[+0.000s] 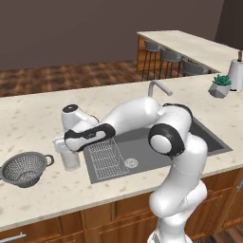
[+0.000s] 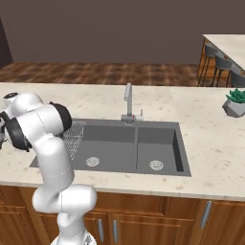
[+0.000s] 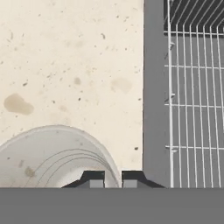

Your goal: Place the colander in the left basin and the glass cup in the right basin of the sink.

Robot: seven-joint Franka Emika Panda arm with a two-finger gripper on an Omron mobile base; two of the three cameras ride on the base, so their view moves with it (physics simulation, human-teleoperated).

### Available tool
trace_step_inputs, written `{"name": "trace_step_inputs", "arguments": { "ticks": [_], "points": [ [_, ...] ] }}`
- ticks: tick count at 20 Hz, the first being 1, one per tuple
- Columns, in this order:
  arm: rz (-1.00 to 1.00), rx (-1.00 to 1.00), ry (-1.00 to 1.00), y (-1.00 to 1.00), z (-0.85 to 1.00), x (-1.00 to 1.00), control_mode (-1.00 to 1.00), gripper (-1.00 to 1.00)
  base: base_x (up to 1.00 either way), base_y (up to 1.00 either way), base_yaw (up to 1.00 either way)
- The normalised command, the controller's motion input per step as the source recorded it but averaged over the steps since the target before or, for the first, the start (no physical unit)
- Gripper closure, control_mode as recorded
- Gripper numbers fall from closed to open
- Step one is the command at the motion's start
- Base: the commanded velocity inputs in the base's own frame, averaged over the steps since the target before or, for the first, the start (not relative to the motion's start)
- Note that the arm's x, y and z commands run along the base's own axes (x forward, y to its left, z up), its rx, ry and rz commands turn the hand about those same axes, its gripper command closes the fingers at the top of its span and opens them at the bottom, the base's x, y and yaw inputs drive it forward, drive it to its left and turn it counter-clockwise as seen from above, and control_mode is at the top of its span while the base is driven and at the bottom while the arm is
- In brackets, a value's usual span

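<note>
The hand (image 3: 113,178) was clamped on the rim of the small clear greyish glass cup (image 1: 70,155), fingertips (image 3: 94,178) close together either side of its wall. The cup stood upright on the speckled cream stone bench (image 1: 33,118), just beside the left edge of the dark grey double-basin sink (image 2: 179,143). The round grey metal mesh colander (image 1: 24,168) sat on the bench further out from the sink, past the cup and apart from it. A white wire rack (image 1: 107,159) lay in the wider left basin (image 2: 107,146); the narrower right basin (image 2: 158,148) showed its round steel drain (image 2: 156,165). A curved steel faucet (image 2: 128,103) rose behind the sink's divider.
</note>
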Motion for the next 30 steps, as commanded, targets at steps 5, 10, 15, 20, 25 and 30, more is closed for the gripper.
{"name": "trace_step_inputs", "arguments": {
  "ticks": [5, 10, 15, 20, 25, 30],
  "points": [
    [-0.11, 0.02, -0.05, -0.85, 0.25, -0.09, -1.0, 1.0, 0.0, 0.0, 0.0],
    [-0.07, 0.02, -0.02, -0.87, 0.26, -0.01, -1.0, 1.0, 0.0, 0.0, 0.0],
    [-0.04, 0.0, 0.0, -0.9, 0.13, 0.09, -1.0, 1.0, 0.0, 0.0, 0.0],
    [-0.14, -0.03, 0.02, -0.84, -0.04, 0.08, -1.0, 1.0, 0.0, 0.0, 0.0],
    [-0.21, 0.0, 0.03, -0.77, -0.02, 0.2, -1.0, 1.0, 0.0, 0.0, 0.0],
    [-0.32, 0.0, 0.05, -0.61, 0.02, 0.09, -1.0, 1.0, 0.0, 0.0, 0.0]
  ]
}}
